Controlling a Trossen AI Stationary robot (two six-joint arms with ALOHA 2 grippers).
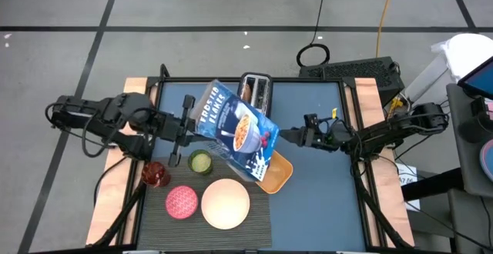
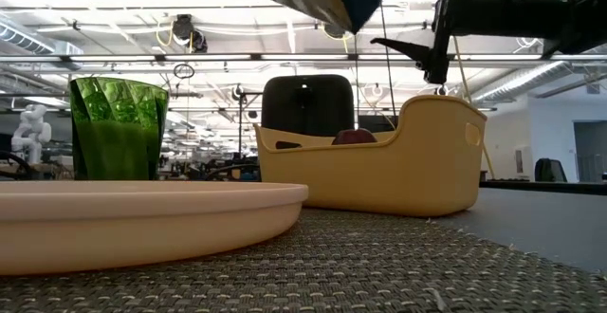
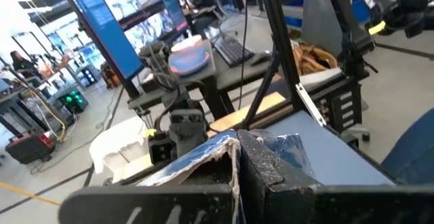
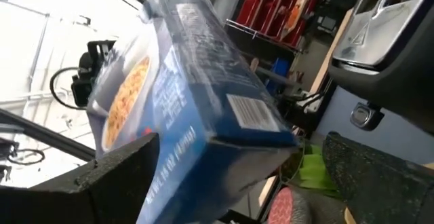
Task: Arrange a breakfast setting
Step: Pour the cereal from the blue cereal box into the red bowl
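A blue cereal box (image 1: 235, 131) hangs tilted over the table's middle, with my left gripper (image 1: 192, 125) shut on its top end. My right gripper (image 1: 285, 135) is open at the box's lower end (image 4: 237, 139), one finger on each side. On the dark ribbed placemat (image 1: 254, 219) at the near edge rest a round plate (image 1: 226, 203) and a pink bowl (image 1: 182, 202). A small green cup (image 1: 200, 162) and a red glass (image 1: 156, 175) stand at the mat's far edge. In the low view the cup (image 2: 119, 128) stands behind the plate (image 2: 142, 213). My left gripper pinches the box's opened top flap (image 3: 227, 157) between its two fingers, coming in level from the table's left. The box is lifted clear and slants, its lower end toward the table's right. My right gripper: one finger (image 4: 122, 176) stands close against the box's lower end; I cannot tell whether it touches.
A silver-black toaster (image 1: 256, 91) stands at the far edge, behind the box. A yellow basket (image 1: 279, 175) sits under the box's lower end, right of the placemat; something red (image 2: 356, 136) shows inside it. Bare blue table (image 1: 323, 208) lies to the right.
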